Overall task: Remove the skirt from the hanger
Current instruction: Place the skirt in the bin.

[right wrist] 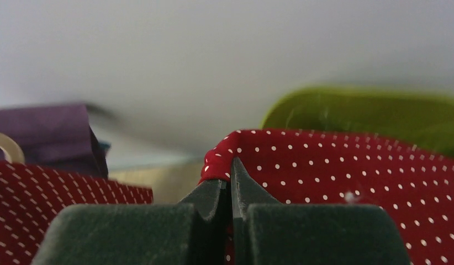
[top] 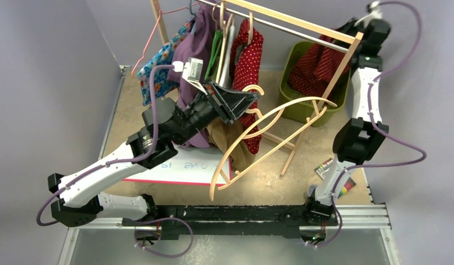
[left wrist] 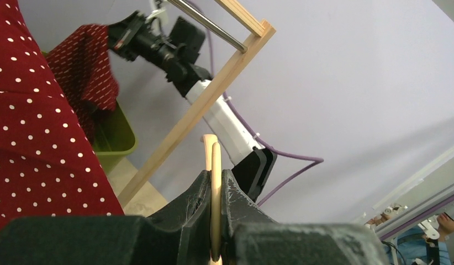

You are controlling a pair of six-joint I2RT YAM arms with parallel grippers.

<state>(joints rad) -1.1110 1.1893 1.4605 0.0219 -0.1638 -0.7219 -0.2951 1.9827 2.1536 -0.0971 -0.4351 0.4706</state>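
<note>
My left gripper (top: pixel 251 100) is shut on the hook of a bare wooden hanger (top: pixel 267 152), held out in front of the clothes rack. In the left wrist view the hanger's hook (left wrist: pixel 215 165) is pinched between the fingers. The red white-dotted skirt (top: pixel 318 63) hangs over the green bin (top: pixel 295 107), off the hanger. My right gripper (top: pixel 335 37) is up behind the rack's end, shut on the skirt. In the right wrist view the skirt's (right wrist: pixel 335 165) edge is clamped between the fingertips (right wrist: pixel 231 175).
The wooden rack (top: pixel 302 25) carries several garments, among them another red dotted one (top: pixel 248 61) and a purple one (top: pixel 194 49). A white sheet (top: pixel 186 165) lies on the table below. The rack's slanted leg (top: pixel 318 110) stands beside the bin.
</note>
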